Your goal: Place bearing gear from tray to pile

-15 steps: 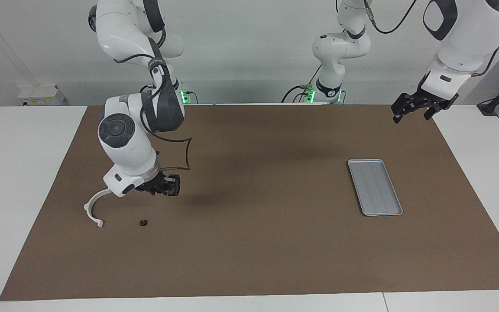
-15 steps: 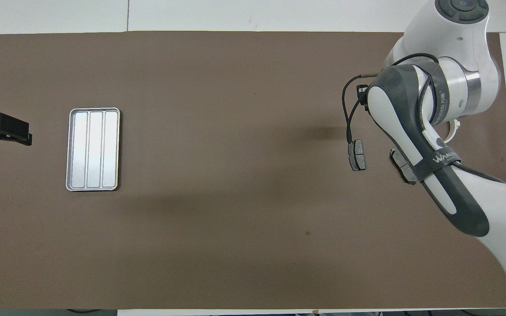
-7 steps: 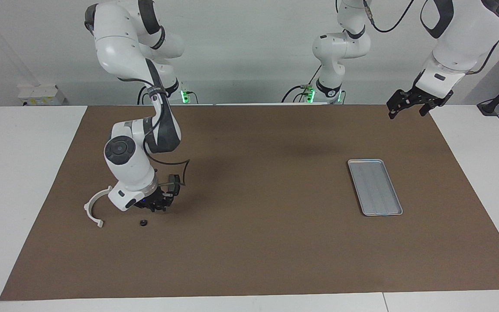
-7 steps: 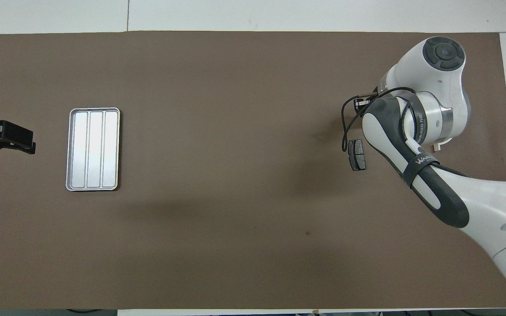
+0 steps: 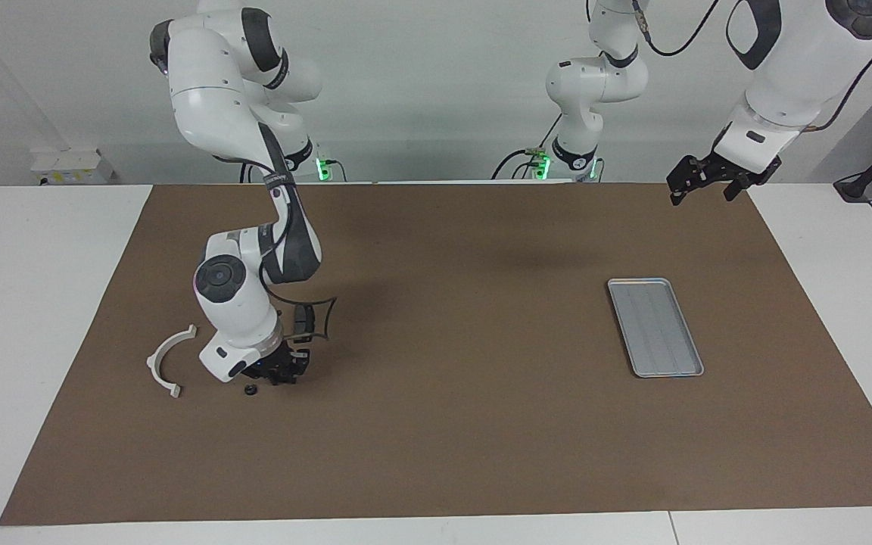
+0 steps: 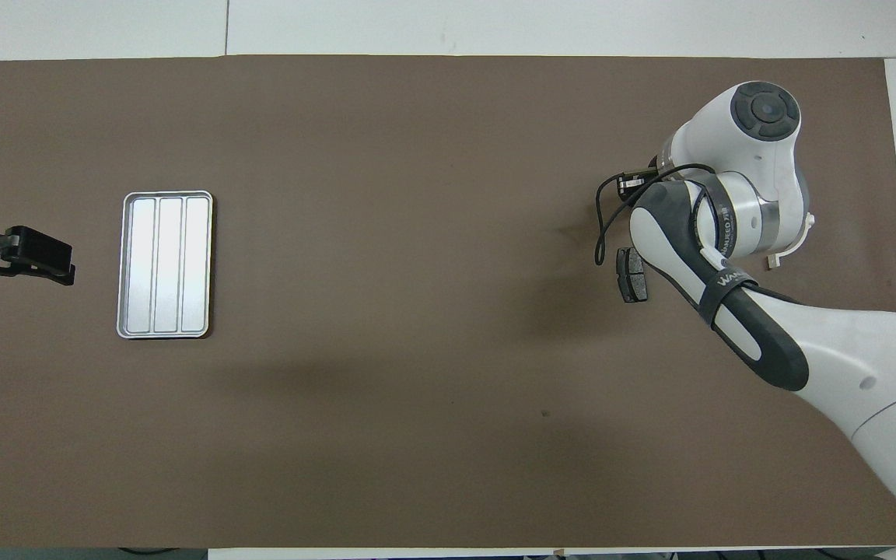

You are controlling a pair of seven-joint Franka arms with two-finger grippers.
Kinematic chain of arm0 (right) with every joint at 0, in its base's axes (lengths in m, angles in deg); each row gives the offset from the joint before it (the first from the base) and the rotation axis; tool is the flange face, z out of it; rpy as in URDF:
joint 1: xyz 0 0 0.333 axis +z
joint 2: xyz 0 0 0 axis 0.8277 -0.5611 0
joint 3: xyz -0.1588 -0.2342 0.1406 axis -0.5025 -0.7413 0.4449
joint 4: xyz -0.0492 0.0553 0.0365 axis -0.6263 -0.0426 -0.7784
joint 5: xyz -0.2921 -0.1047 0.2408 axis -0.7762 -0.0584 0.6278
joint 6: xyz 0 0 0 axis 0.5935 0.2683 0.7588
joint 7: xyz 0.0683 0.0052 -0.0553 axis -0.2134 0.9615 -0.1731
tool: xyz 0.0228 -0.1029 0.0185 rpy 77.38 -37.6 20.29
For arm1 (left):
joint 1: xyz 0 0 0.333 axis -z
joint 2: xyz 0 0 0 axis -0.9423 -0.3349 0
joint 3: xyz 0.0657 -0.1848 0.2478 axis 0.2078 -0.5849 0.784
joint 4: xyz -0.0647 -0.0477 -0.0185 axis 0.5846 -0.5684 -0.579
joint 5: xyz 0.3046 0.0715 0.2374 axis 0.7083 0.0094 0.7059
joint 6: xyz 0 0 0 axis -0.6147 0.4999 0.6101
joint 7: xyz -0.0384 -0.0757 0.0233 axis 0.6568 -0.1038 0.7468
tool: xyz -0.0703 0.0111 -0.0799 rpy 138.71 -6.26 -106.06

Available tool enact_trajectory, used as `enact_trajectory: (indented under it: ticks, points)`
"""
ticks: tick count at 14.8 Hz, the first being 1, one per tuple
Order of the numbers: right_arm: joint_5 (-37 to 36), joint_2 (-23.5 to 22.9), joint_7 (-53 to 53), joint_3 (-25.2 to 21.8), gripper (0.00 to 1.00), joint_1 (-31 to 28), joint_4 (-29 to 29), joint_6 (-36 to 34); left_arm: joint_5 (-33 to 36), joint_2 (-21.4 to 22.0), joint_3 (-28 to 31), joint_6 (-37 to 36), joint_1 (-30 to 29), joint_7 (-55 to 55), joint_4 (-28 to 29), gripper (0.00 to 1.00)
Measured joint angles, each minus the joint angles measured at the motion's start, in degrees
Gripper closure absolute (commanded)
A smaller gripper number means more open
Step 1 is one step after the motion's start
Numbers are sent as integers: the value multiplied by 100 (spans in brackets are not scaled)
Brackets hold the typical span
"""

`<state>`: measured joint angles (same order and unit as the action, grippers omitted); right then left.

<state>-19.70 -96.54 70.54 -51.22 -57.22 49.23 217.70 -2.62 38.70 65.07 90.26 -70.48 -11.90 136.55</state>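
The bearing gear (image 5: 251, 390), small, black and round, lies on the brown mat beside the white semicircular bracket (image 5: 167, 360). My right gripper (image 5: 281, 372) is low over the mat, right next to the gear. One dark brake pad (image 6: 633, 276) lies nearer to the robots than the gear. The other pad and the gear are hidden under my right arm in the overhead view, where only the bracket's end (image 6: 792, 247) shows. The silver ribbed tray (image 5: 656, 327) holds nothing and also shows in the overhead view (image 6: 166, 264). My left gripper (image 5: 702, 182) waits in the air at the mat's edge.
The brown mat (image 5: 451, 424) covers most of the white table. My right arm's elbow and its looping black cable (image 5: 322, 318) hang low over the pile.
My right gripper has come down and moved closer to the gear, which has not moved. My left gripper has drawn back a little toward the robots.
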Motion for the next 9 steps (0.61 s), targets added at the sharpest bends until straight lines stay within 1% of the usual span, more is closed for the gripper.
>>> enact_trajectory:
  ticks: [5,9]
  points:
    - [-9,-13,-14,-2,0,-1,-13,31,-96,12,1,116,7,0,-94,0]
    - [-19,30,-14,-6,0,-125,-42,31,-103,-15,1,537,13,0,-133,0]
